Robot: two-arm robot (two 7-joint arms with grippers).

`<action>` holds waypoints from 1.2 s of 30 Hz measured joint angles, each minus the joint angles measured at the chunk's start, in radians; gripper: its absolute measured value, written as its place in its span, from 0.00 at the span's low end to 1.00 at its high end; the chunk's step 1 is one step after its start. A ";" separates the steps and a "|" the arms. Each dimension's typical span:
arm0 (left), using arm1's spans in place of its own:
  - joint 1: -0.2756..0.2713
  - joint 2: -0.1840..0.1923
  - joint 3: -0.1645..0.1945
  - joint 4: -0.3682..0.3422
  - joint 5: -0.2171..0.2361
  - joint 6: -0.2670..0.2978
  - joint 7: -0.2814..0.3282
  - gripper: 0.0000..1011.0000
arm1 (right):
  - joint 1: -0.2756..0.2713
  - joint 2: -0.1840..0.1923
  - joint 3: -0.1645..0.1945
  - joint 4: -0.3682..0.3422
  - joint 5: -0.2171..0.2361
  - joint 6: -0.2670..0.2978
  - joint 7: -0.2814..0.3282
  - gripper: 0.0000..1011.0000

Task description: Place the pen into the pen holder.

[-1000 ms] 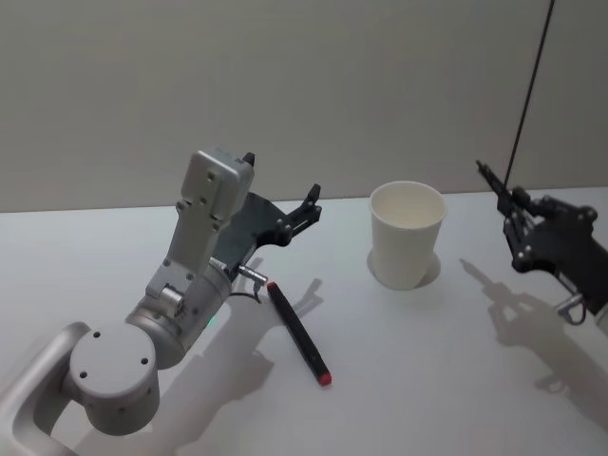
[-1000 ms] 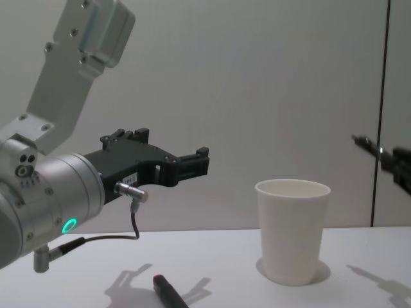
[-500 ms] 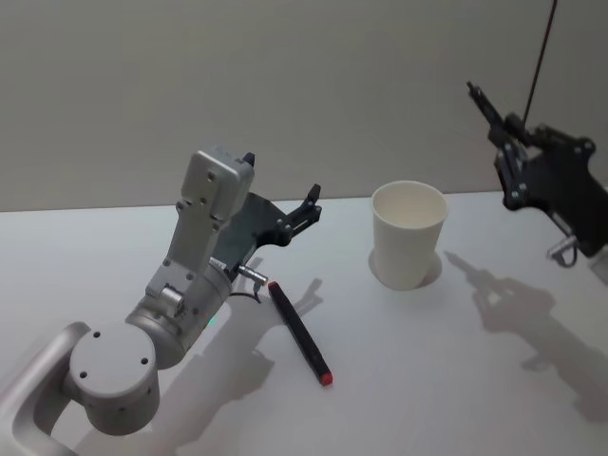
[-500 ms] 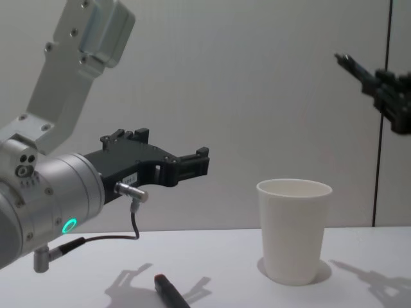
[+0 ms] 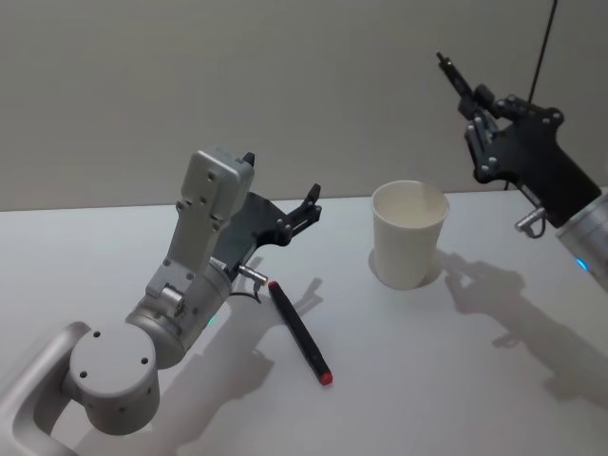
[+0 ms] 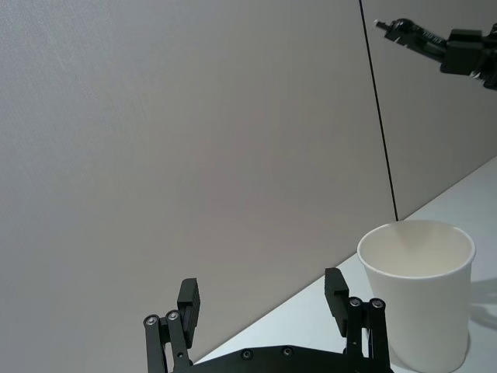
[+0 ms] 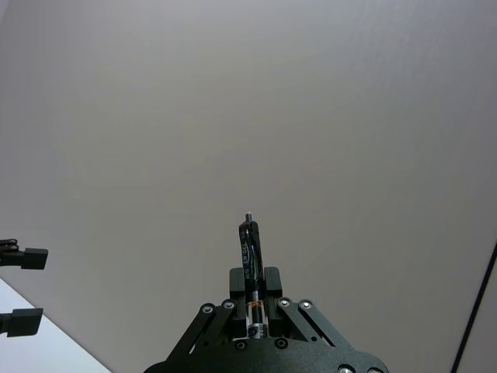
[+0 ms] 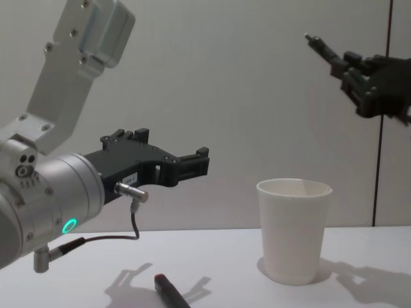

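Grey wall (image 5: 285, 76), white table (image 5: 456, 380): the right gripper (image 5: 474, 101), jaws clamped on a black pen (image 5: 456, 76), hangs high beside the cup (image 5: 408, 235). The left gripper (image 6: 262, 289) gapes wide over a red-tipped marker (image 5: 298, 332) lying flat.

In the chest view the picture's lower edge cuts off the black marker with a red end (image 8: 168, 289) lying on the white tabletop (image 8: 218, 256), so only one end of it shows. The right pincer (image 7: 250, 294) hides the lower part of the slim black pen (image 7: 248, 249) it clamps. The wall of the white paper cup (image 8: 294, 231) hides its inside bottom.
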 joint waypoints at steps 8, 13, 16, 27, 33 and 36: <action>0.000 0.000 0.000 0.000 0.000 0.000 0.000 0.99 | 0.042 -0.033 -0.024 0.068 -0.022 -0.011 0.012 0.13; 0.000 0.000 0.000 0.000 0.000 0.000 0.000 0.99 | 0.061 -0.051 -0.037 0.105 -0.033 -0.019 0.016 0.13; 0.000 0.000 0.000 0.000 0.000 0.000 0.000 0.99 | 0.075 -0.063 -0.046 0.134 -0.040 -0.026 0.019 0.13; 0.000 0.000 0.000 0.000 0.000 0.000 0.000 0.99 | 0.121 -0.099 -0.071 0.233 -0.060 -0.068 0.028 0.13; 0.000 0.000 0.000 0.000 0.000 0.000 0.000 0.99 | 0.140 -0.113 -0.080 0.283 -0.072 -0.104 0.026 0.13; 0.000 0.000 0.000 0.000 0.000 0.000 0.000 0.99 | 0.149 -0.119 -0.082 0.306 -0.074 -0.117 0.025 0.13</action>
